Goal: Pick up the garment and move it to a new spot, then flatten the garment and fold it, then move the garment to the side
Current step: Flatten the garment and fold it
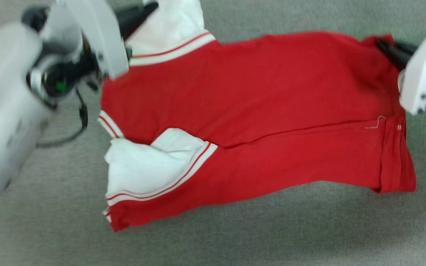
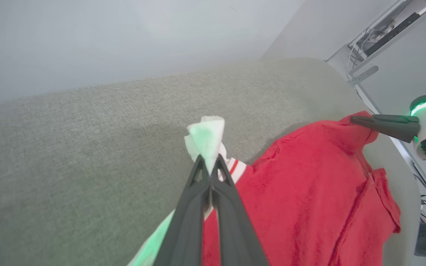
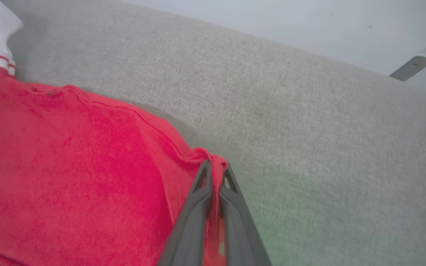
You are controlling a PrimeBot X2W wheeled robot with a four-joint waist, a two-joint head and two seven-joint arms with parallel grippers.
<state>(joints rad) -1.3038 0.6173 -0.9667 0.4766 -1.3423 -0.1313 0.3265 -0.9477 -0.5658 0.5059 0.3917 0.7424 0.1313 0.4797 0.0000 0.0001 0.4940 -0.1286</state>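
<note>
- Currently, the garment (image 1: 257, 111) is seen spread across a grey woven surface (image 1: 235, 236), collar end toward the robot's left, hem end toward its right.
- No number is seen on the upward-facing red side; a lengthwise crease is seen approx. through the middle of the body.
- The far sleeve (image 1: 168, 26), white w/ red-and-white stripe trim, is raised at the top edge of the head view; the near sleeve (image 1: 142, 166) is laid flat, folded in over the red body.
- The L gripper (image 2: 209, 162) is closed; a bunch of white sleeve cloth is pinched between its fingertips and is seen sticking up past them in the left wrist view.
- The R gripper (image 3: 215, 173) is closed; a far corner of the red hem is clamped between its fingertips, w/ the cloth gathered into a small pucker at the grip.
- Both grip pts are located on the garment's far edge, at opposite ends, well apart.
- The far edge is drawn up off the surface between the two grippers; the near edge is left resting on the surface.
- A short loose white thread (image 1: 377, 122) is seen by the hem seam.
</note>
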